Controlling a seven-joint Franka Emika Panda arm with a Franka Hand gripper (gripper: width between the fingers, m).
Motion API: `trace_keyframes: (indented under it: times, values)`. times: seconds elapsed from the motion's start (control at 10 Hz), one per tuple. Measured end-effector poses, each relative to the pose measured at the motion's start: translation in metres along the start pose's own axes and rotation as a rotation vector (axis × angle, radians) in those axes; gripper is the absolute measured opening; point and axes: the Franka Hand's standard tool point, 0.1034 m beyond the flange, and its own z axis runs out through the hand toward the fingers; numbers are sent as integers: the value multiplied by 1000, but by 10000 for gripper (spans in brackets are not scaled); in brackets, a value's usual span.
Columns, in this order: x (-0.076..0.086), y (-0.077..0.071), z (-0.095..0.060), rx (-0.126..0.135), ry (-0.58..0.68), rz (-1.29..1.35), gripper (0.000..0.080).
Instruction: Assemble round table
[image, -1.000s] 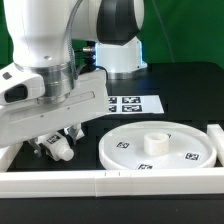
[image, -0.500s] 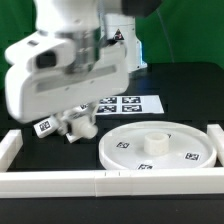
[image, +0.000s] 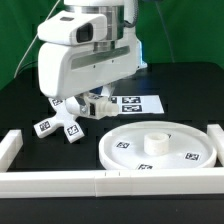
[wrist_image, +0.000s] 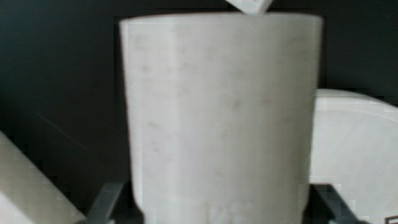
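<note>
Round table (image: 128, 146) is just loose white parts on the black worktop (image: 25, 100) right now, nothing joined up. Biggest thing in shot is the arm (image: 85, 60), leaning in from the far side over the left half of the scene. The long rail frame (image: 100, 181) runs along the near edge, with short ends sticking up at the exterior view's left and right. Inside it, near and to the right, the big rimmed disc (image: 185, 140) lies flat. The marker board (image: 140, 102) sits just beyond the disc, around the middle. The cross-shaped base (image: 55, 128) is over on the left, tags showing, apart from the disc. The gripper (image: 95, 103) is just right of that base and beside the marker board, clamped tight around the leg (wrist_image: 214, 120), which fills the wrist view but is held lying level. The leg is clear of the worktop. Smallest bit, the hub (image: 155, 141), stands up at the disc's centre.
</note>
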Motion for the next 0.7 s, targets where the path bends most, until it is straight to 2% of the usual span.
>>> trace_keyframes:
  times: [0.1,0.2,0.3,0.4,0.5,0.7]
  values:
    - [3,-18,-1,-3,12,-65,317]
    - [4,-39,-2,15,14,-102,317]
    - [7,-50,-3,-4,26,-143,317]
    - [4,-55,-1,-25,33,-209,317]
    - [1,-54,0,-17,24,-262,317]
    - [-2,-53,1,-20,13,-380,317]
